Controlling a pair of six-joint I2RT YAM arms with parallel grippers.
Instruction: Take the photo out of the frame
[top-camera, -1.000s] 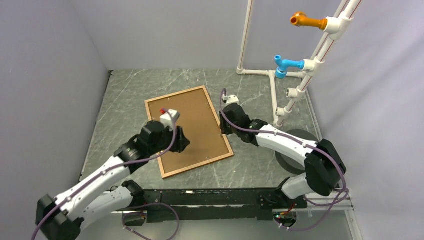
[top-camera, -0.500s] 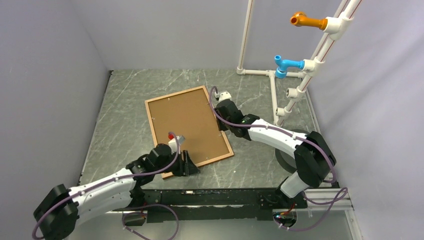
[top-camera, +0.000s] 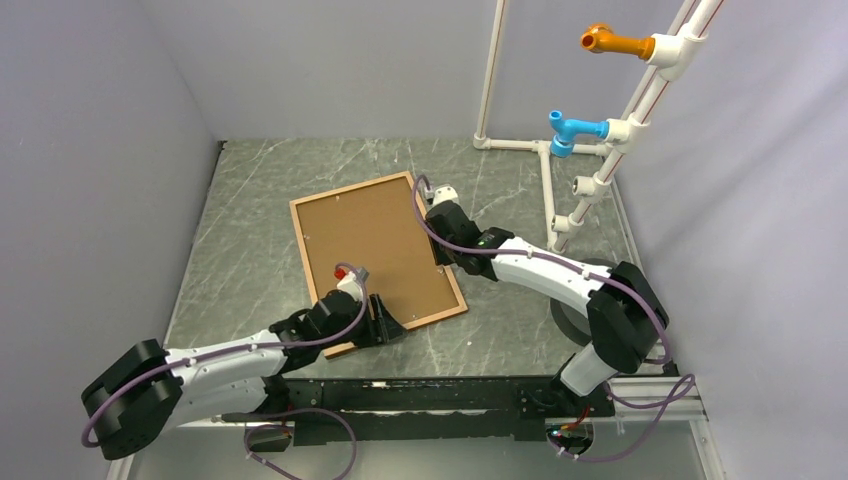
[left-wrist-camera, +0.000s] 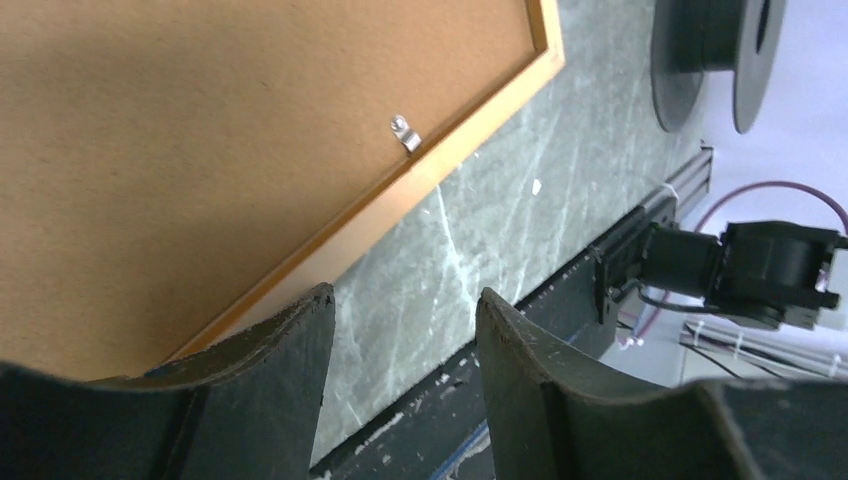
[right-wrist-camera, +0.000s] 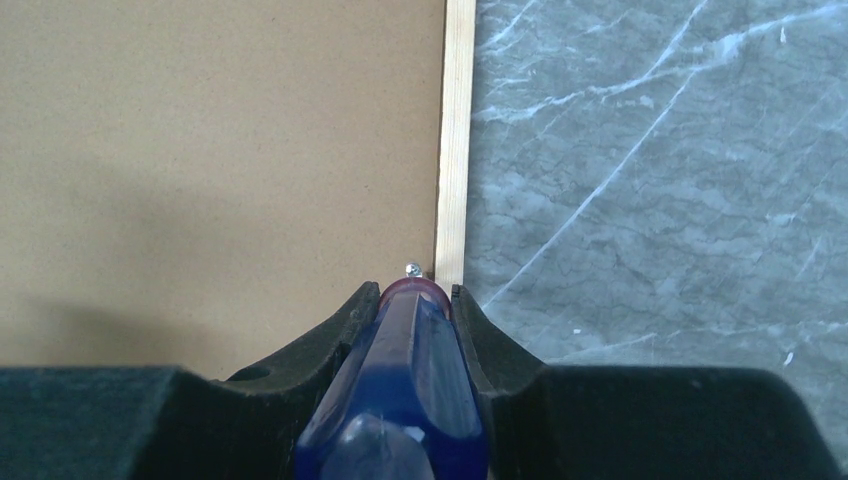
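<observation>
Left pincer (left-wrist-camera: 400, 300), jaws apart and empty, at the face-down frame's (top-camera: 350, 188) 6 o'clock edge; right pincer (right-wrist-camera: 415, 292) clamps a blue tool (right-wrist-camera: 405, 390) at its 3 o'clock edge; tabletop (top-camera: 250, 190) stretches toward 9 o'clock.

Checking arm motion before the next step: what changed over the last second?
The left tool swung from over the board's middle back to the frame's near edge. It is open and empty. The right tool slid a little farther along the frame's right edge, shut on a blue handle. The frame and board did not move.
</observation>
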